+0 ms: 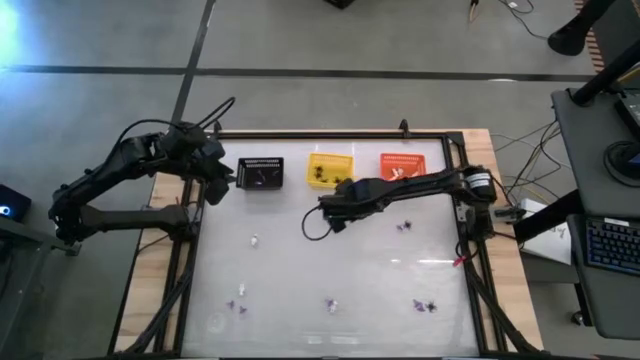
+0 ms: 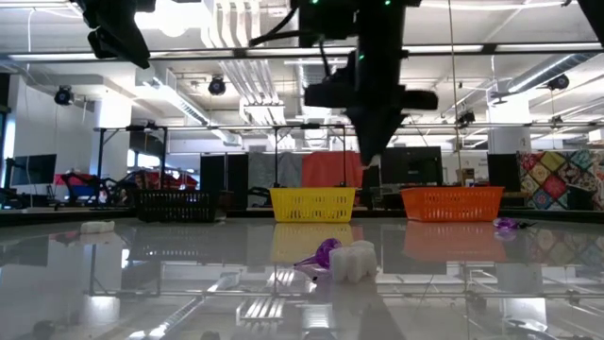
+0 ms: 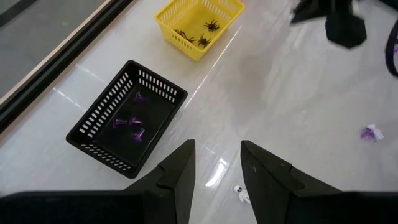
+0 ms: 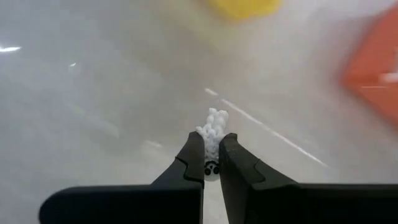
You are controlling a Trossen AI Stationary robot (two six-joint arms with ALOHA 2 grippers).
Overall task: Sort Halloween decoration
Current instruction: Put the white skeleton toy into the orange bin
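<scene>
Three baskets stand in a row along the far edge of the bench [image 1: 300,270]: a black basket [image 1: 261,173], a yellow basket [image 1: 331,169] and an orange basket [image 1: 404,166].

The right hand [image 4: 211,163] is raised above the bench, in front of the yellow basket. Its two fingers are pressed in on a white trinket [image 4: 214,134], whose knobbly top sticks out past the fingertips.

The left hand [image 3: 216,158] hangs over the bench just beside the black basket, with its fingers spread apart and nothing between them. In the left wrist view, four purple trinkets [image 3: 129,120] lie on the floor of the black basket. The yellow basket holds a cluster of black, spider-like trinkets [image 3: 199,34]; their exact number cannot be made out. White pieces [image 1: 398,171] show inside the orange basket, too small to count.

Loose pieces are scattered over the bench, some of them close together. In the high view, a white piece [image 1: 255,240] lies toward the left and a purple one [image 1: 404,226] toward the right. Near the front edge there are about four more small clusters: two at the left [image 1: 239,298], one in the middle [image 1: 331,304] and one at the right [image 1: 425,305]. In the low view, the middle cluster shows as a purple piece touching a white one [image 2: 354,260].
</scene>
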